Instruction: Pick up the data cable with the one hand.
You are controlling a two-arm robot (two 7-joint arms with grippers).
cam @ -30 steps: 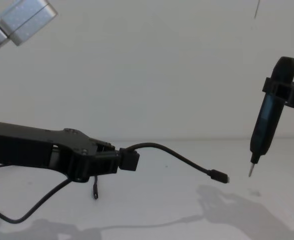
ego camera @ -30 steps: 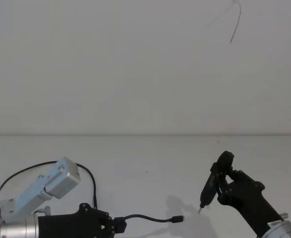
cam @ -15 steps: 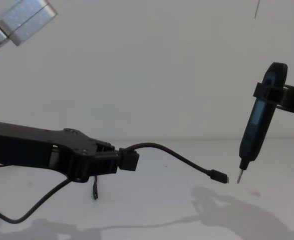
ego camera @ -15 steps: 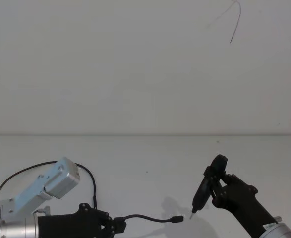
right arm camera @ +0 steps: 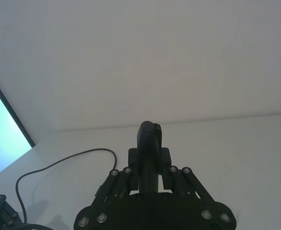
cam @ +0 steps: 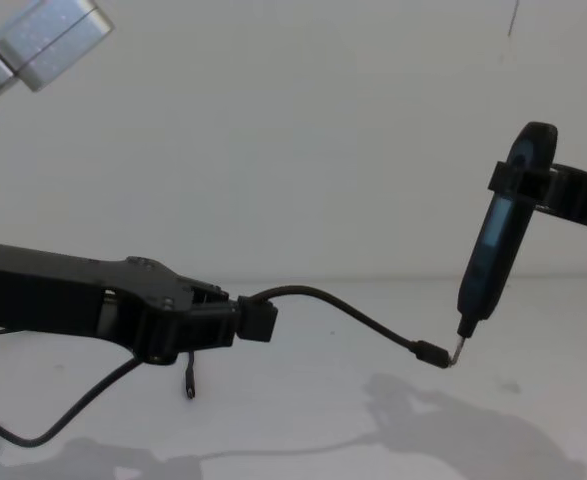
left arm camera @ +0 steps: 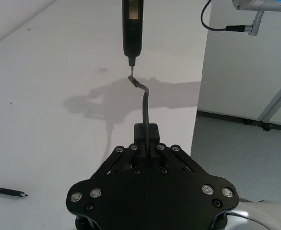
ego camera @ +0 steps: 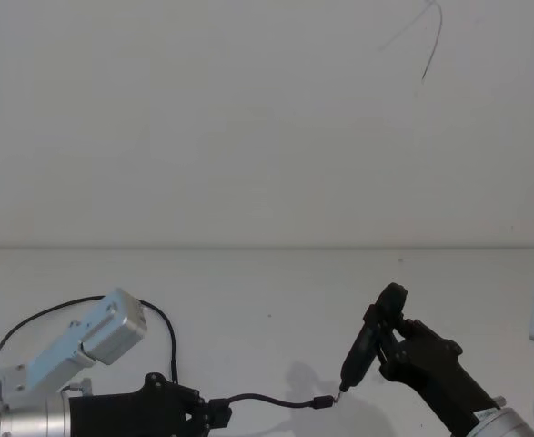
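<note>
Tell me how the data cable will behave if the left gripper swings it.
Probably floppy: held by the left gripper, the data cable droops toward its free plug. It looks thin and light, so that end would likely whip or sway. The pen tool tip sits at the plug and may nudge it.

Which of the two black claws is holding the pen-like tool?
The right gripper, reaching in from the right side, is clamped on the slim black pen-shaped tool. The left gripper grips the thin black data cable instead.
</note>
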